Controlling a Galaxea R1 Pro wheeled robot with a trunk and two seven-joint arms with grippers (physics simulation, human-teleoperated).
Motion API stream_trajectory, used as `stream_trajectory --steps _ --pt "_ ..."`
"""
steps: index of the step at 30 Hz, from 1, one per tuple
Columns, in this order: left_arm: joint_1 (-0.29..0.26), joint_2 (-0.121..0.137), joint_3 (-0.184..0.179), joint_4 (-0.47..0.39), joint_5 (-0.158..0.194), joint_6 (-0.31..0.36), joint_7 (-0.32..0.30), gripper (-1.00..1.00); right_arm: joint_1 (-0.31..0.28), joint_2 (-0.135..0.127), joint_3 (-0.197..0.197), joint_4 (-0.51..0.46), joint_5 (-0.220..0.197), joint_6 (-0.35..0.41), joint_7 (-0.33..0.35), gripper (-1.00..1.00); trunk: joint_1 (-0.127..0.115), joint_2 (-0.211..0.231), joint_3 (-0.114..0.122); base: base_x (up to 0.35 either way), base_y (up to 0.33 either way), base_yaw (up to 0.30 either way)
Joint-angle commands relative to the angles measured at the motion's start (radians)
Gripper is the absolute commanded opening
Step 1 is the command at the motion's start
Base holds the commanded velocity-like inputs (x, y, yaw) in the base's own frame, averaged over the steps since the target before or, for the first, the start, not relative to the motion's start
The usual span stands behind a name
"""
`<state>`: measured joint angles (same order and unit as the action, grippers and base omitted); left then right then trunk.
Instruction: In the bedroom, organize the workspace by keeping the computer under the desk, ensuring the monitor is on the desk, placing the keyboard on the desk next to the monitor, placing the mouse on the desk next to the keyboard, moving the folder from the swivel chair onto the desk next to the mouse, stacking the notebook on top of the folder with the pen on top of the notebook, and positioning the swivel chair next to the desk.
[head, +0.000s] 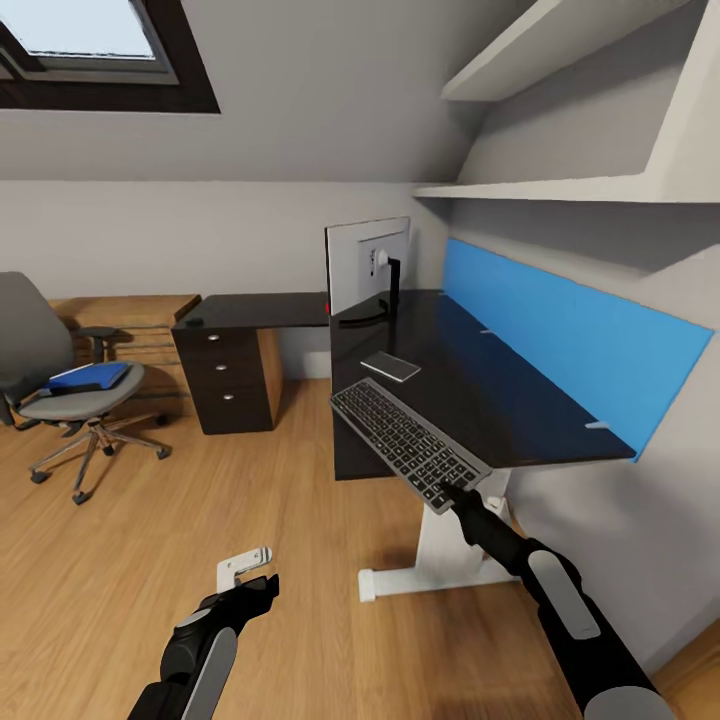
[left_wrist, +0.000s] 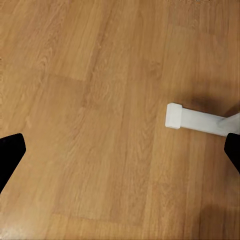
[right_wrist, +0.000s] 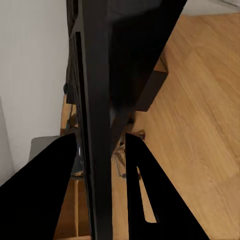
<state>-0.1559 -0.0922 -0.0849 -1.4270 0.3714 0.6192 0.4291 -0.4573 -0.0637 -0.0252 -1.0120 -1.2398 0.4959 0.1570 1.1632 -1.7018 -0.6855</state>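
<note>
My right gripper is shut on the near end of the keyboard, which lies tilted across the front edge of the black desk. In the right wrist view the keyboard runs edge-on between the fingers. The monitor stands at the desk's far end, with the thin notebook flat in front of it. A small dark mouse sits on the left wing above the drawers. The blue folder lies on the swivel chair. My left gripper hangs open over the floor.
A white desk leg and foot stand on the wood floor between my arms; the foot lies below the left gripper. The drawer unit stands between chair and desk. A blue wall panel and shelves back the desk.
</note>
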Motion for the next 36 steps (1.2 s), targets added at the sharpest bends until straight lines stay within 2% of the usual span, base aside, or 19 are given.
stream_trajectory --steps 1,9,15,17,18,23,24,27,31,36 --pt "-0.001 0.0 -0.001 -0.001 0.011 0.002 0.01 1.0 0.0 0.0 -0.002 0.0 0.003 0.006 0.005 -1.0 -0.004 0.007 0.002 0.0 0.0 0.0" --pt "-0.001 0.001 0.0 -0.004 0.009 0.002 0.01 1.0 0.0 0.002 0.006 -0.04 0.003 0.008 0.018 -1.0 -0.035 0.063 0.027 0.0 0.0 0.0" --pt "-0.001 0.003 0.0 -0.004 0.009 0.002 0.01 1.0 0.0 0.002 0.042 -0.081 0.002 0.01 0.019 -1.0 -0.058 0.105 0.046 0.0 0.0 0.0" --pt "-0.001 0.003 0.0 -0.004 0.009 0.002 0.01 1.0 0.0 0.004 0.071 -0.121 0.001 0.01 0.021 -1.0 -0.065 0.119 0.052 0.0 0.0 0.0" --pt "-0.001 0.002 0.0 -0.004 0.009 0.002 0.01 1.0 0.0 0.006 0.138 -0.162 0.001 0.007 0.028 -1.0 -0.069 0.126 0.055 0.0 0.0 -0.062" --pt "-0.001 0.002 0.0 -0.004 0.009 0.002 0.01 1.0 0.0 0.006 0.203 -0.193 0.001 0.005 0.032 -1.0 -0.085 0.154 0.067 0.0 0.0 -0.044" --pt "-0.001 0.002 -0.001 -0.001 0.009 0.002 0.01 1.0 0.0 0.002 0.229 -0.197 0.005 0.005 0.029 -1.0 -0.085 0.154 0.067 0.064 0.085 0.004" --pt "-0.001 0.002 -0.001 -0.001 0.011 0.002 0.01 1.0 0.0 0.004 0.23 -0.197 0.019 0.005 0.029 -1.0 -0.085 0.154 0.068 0.131 0.176 0.056" --pt "-0.001 0.002 -0.001 -0.001 0.012 0.002 0.01 1.0 0.0 0.006 0.23 -0.199 0.065 0.004 0.03 -1.0 -0.085 0.154 0.071 0.172 0.236 0.142" --pt "-0.001 0.002 -0.001 -0.001 0.012 0.002 0.01 1.0 0.0 0.007 0.23 -0.198 0.077 0.003 0.031 -1.0 -0.085 0.154 0.077 0.184 0.258 0.174"
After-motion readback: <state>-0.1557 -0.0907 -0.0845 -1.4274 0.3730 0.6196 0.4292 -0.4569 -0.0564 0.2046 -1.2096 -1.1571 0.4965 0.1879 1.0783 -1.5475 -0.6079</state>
